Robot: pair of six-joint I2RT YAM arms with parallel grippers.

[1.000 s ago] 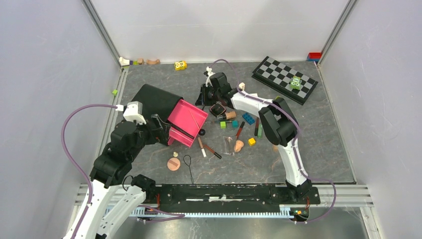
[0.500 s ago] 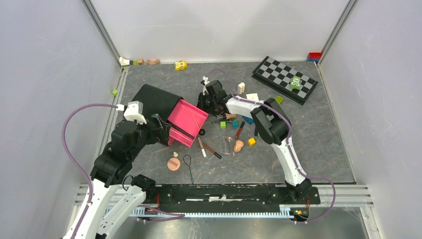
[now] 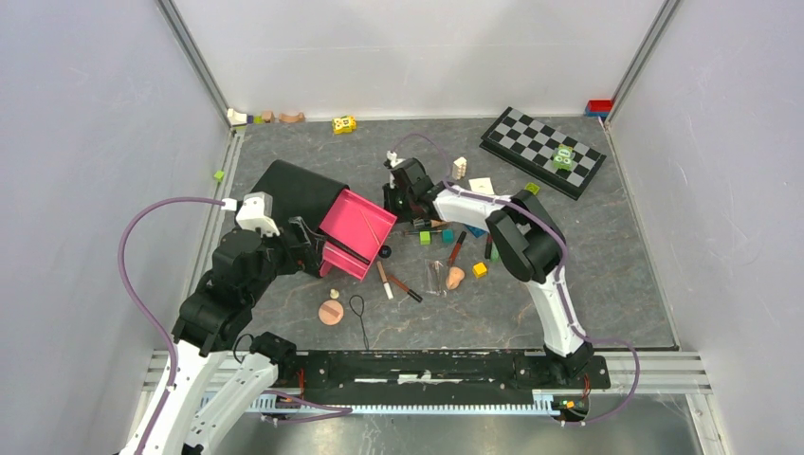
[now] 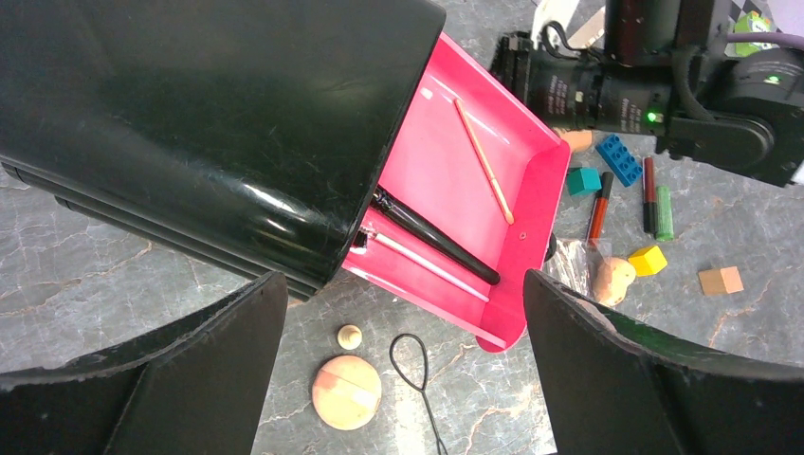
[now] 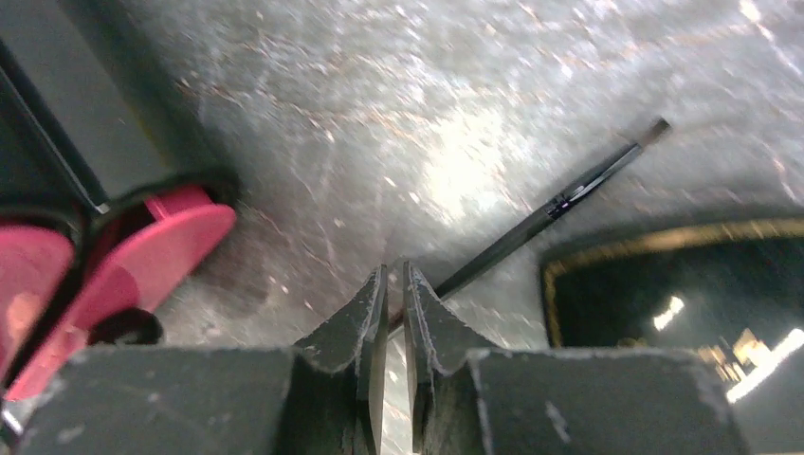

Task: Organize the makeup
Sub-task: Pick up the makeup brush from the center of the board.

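Makeup (image 3: pixel 457 246) is split between a pink tray (image 4: pixel 446 123) and the table (image 3: pixel 607 275). The tray juts out of a black case (image 4: pixel 190 114) left of the table's middle. It holds three pieces: one thick black brush (image 4: pixel 431 242), one thin white stick (image 4: pixel 427 266) and one thin wooden stick (image 4: pixel 484 161).

Loose near the table's middle lie one red pencil (image 4: pixel 598 206), one brown tube (image 4: pixel 648 190), one green tube (image 4: pixel 665 213) and one peach sponge (image 4: pixel 614 277). Two pencils (image 3: pixel 384 280) lie just off the tray's near corner. One round peach puff (image 4: pixel 346 391) sits closer to the near edge. The left wrist view shows four toy blocks (image 4: pixel 621 159) among them: blue, teal, yellow and tan.

The right arm stretches from its base across to the tray's far right corner. The right tool (image 5: pixel 393 275) is low over the table with its fingers almost together, just above the handle end of one thin black brush (image 5: pixel 550 204). That brush runs just beside a black compact (image 5: pixel 683 313).

The left arm is folded, and the left tool (image 4: pixel 403 284) points mostly sideways over the tray's near side. It is spread wide and grips nothing.
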